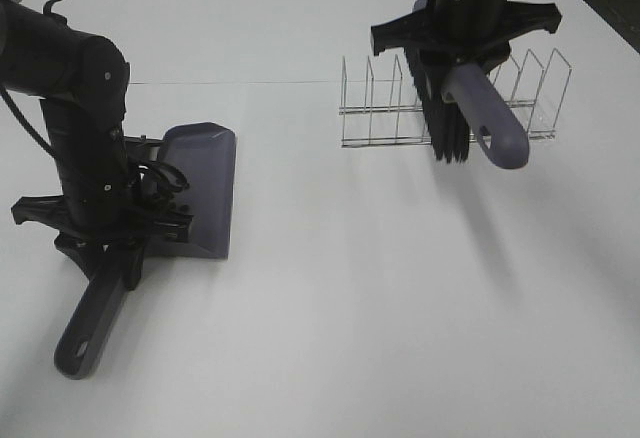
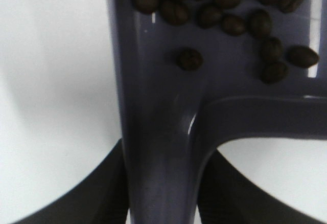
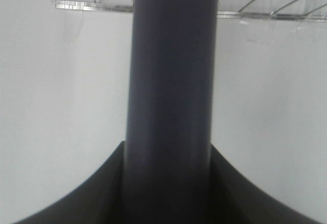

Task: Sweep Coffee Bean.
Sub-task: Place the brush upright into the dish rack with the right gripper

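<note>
The grey-purple dustpan [image 1: 205, 188] rests on the white table at the left, its long handle [image 1: 85, 333] pointing toward the front edge. My left gripper [image 1: 115, 248] is shut on that handle, and its dark fingers [image 2: 102, 198] flank the handle in the left wrist view. The coffee bean [image 2: 234, 24] cluster lies inside the dustpan [image 2: 153, 81]; my left gripper partly hides it in the high view. My right gripper [image 1: 455, 58] is shut on the brush handle [image 1: 490, 118], holding the black bristles [image 1: 450, 133] down over the rack. In the right wrist view the brush handle [image 3: 171, 101] runs between the fingers [image 3: 76, 198].
A wire rack [image 1: 450, 108] with upright dividers stands at the back right, directly under and behind the brush; its bars [image 3: 92, 5] show in the right wrist view. A thin seam line [image 1: 240, 82] crosses the white table.
</note>
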Motion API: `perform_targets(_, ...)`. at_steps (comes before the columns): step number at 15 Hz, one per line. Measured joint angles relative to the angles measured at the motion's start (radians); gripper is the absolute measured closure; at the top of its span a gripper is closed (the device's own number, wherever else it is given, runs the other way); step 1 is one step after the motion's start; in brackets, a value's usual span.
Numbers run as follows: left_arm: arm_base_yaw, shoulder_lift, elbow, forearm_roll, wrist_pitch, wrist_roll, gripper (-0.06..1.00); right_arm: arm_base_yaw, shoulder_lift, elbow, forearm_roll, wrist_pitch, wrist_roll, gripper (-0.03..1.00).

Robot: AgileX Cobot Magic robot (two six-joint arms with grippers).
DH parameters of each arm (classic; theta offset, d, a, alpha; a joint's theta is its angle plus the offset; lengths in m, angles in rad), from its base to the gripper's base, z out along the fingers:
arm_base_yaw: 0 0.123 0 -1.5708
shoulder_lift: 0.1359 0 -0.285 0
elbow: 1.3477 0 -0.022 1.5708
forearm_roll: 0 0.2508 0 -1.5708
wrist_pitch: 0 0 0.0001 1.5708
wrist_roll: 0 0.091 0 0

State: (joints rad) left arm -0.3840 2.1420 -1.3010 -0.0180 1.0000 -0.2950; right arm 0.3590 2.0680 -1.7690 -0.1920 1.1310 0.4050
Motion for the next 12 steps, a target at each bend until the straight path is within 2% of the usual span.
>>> perform_targets(3,0.000,0.000,0.000,0.001,0.000,0.000,0.61,-0.049,0.059,-0.106,0.044,0.030,-0.011,0.69)
perform_targets(6,0.000,0.000,0.000,0.001,0.000,0.002,0.61,-0.050,0.130,-0.178,0.129,0.044,-0.029,0.69)
perform_targets(12,0.000,0.000,0.000,0.005,0.000,0.002,0.61,-0.050,0.277,-0.246,0.132,0.043,-0.062,0.69)
